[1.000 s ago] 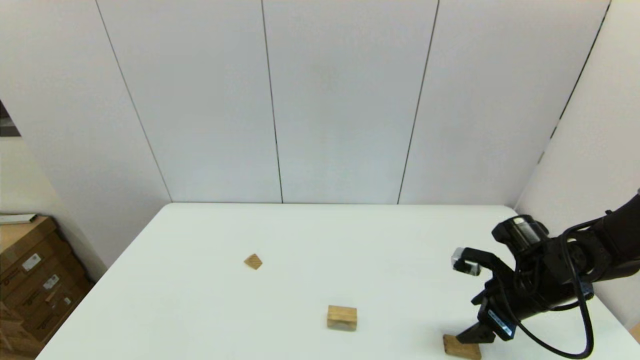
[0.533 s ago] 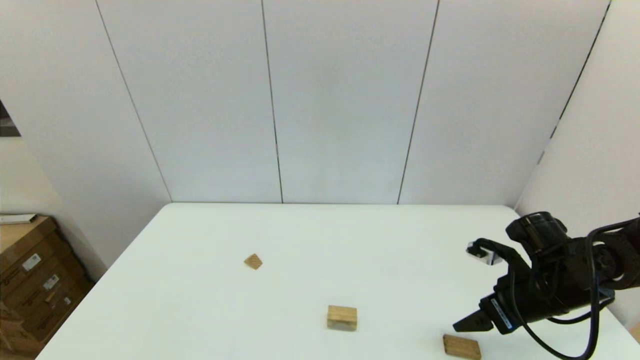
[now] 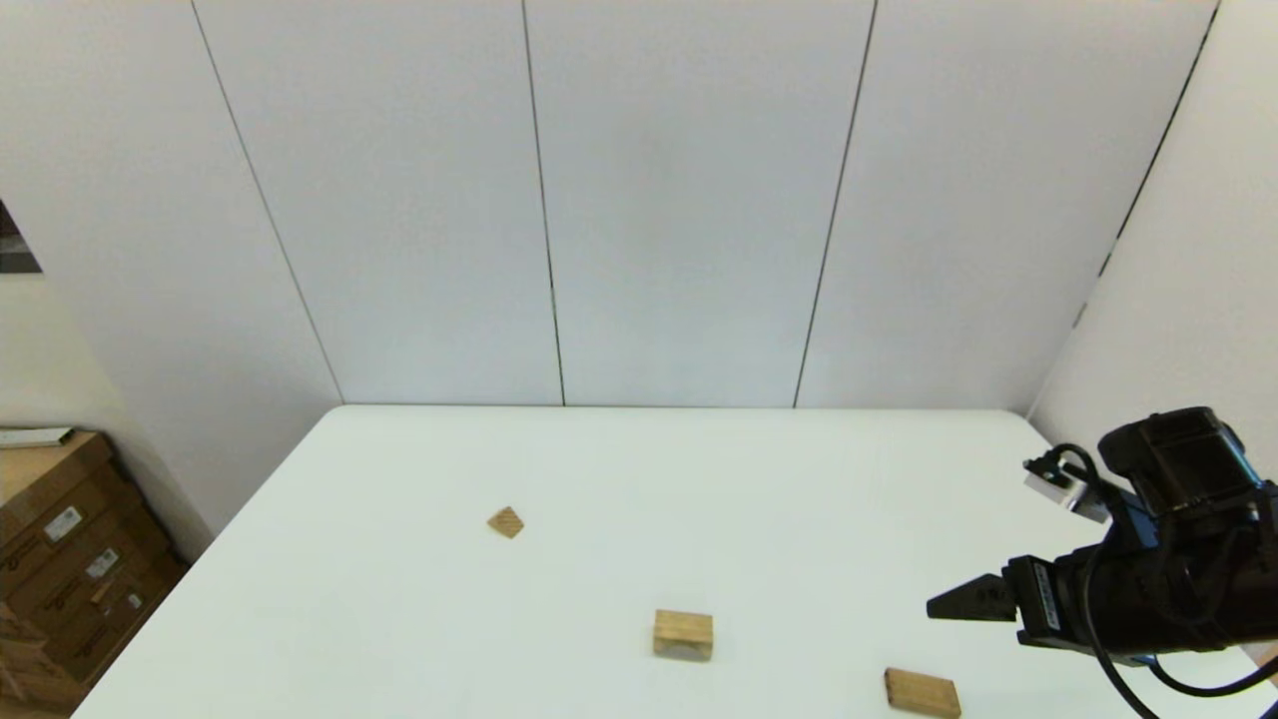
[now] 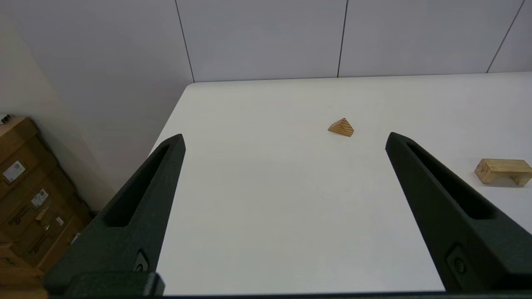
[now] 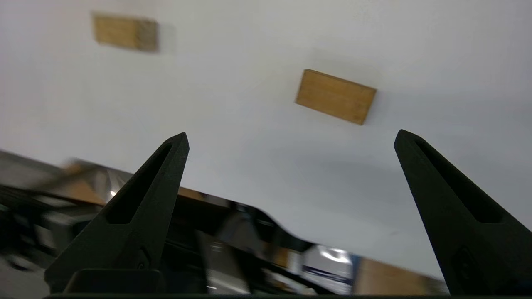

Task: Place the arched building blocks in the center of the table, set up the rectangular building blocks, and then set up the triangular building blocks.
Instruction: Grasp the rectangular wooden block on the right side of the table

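Cardboard boxes flank the table; right tool spread, left tool apart.

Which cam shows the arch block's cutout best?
Left wrist view: the arch block sits side-on there, the hollow under it plainly visible. Head view shows it only from above, as a plain block. Right wrist view gives a blurred top face.

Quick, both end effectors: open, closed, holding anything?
Left end effector: open, empty, parked off the table's near-left side.
Right end effector: open, empty, above the flat slab.
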